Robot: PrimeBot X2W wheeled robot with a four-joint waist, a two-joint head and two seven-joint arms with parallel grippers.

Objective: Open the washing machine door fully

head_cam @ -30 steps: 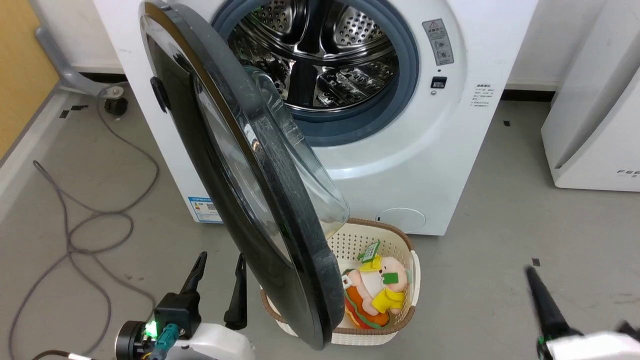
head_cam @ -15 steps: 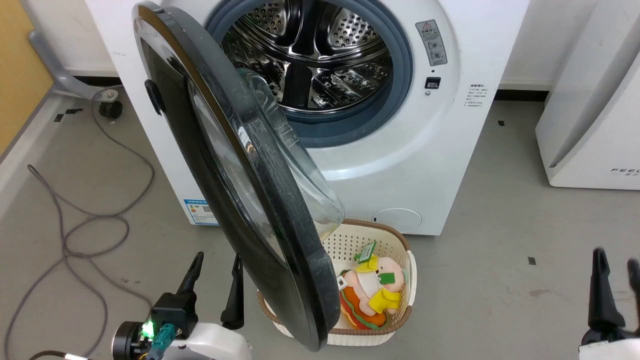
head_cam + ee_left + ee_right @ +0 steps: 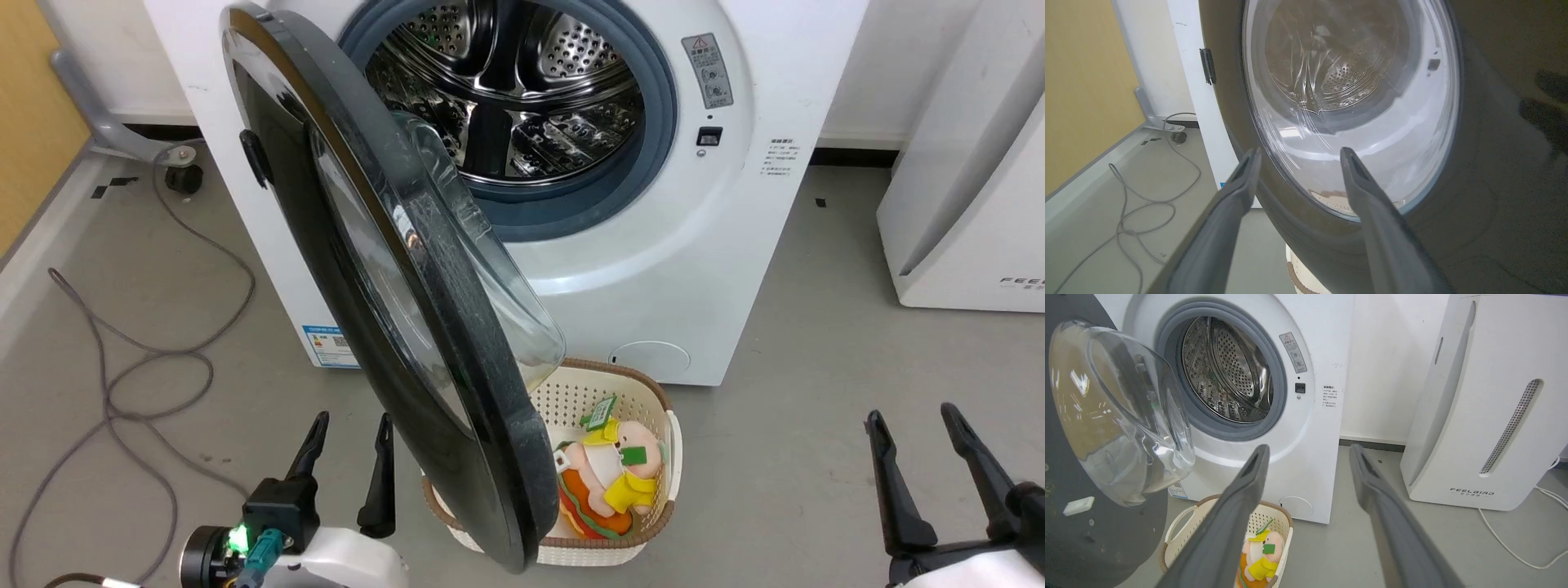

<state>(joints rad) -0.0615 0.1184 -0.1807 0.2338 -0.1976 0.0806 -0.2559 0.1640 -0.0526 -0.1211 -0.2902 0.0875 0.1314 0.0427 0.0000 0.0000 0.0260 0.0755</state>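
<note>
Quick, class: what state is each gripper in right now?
Left gripper: open, holding nothing.
Right gripper: open, holding nothing.

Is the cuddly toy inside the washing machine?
No, the cuddly toy lies in the basket on the floor in front of the washing machine.

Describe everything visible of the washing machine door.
The washing machine door is a large round disc with a glossy black outer face, a dark speckled inner rim and a bulging clear glass bowl at its centre. It stands swung partway out, hinged at the left of the washing machine, nearly edge-on to the head camera. Its lower rim overlaps the basket in that view. The open left gripper sits beside its outer face; no contact shows.
</note>
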